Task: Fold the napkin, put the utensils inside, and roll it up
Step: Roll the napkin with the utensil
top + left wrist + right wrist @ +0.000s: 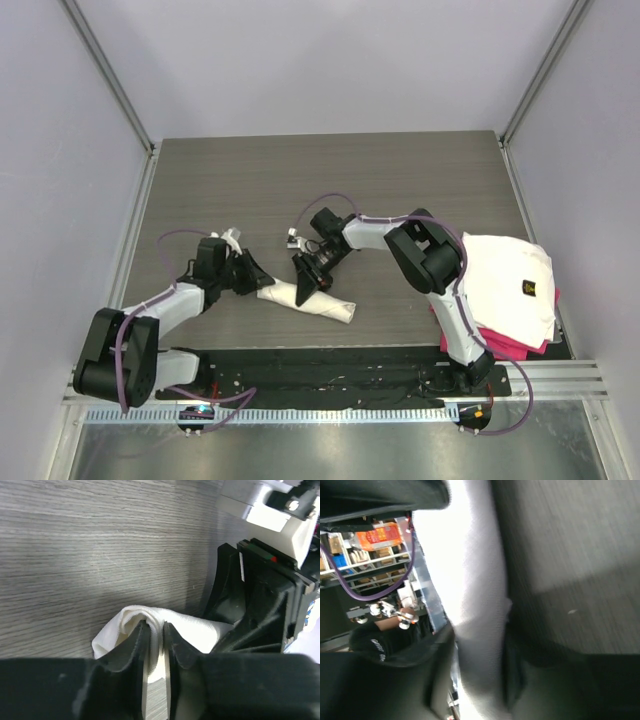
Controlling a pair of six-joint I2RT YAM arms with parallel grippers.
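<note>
The cream-white napkin lies rolled into a short tube on the table's near middle. My left gripper is at the roll's left end, shut on a fold of the napkin. My right gripper reaches down from the far side onto the roll's middle, its jaws opening around the napkin. The spoon is hidden; I see no teal handle in any view.
A folded white cloth with a small dark logo lies on a pink cloth at the right, near the right arm's base. Grey walls surround the table.
</note>
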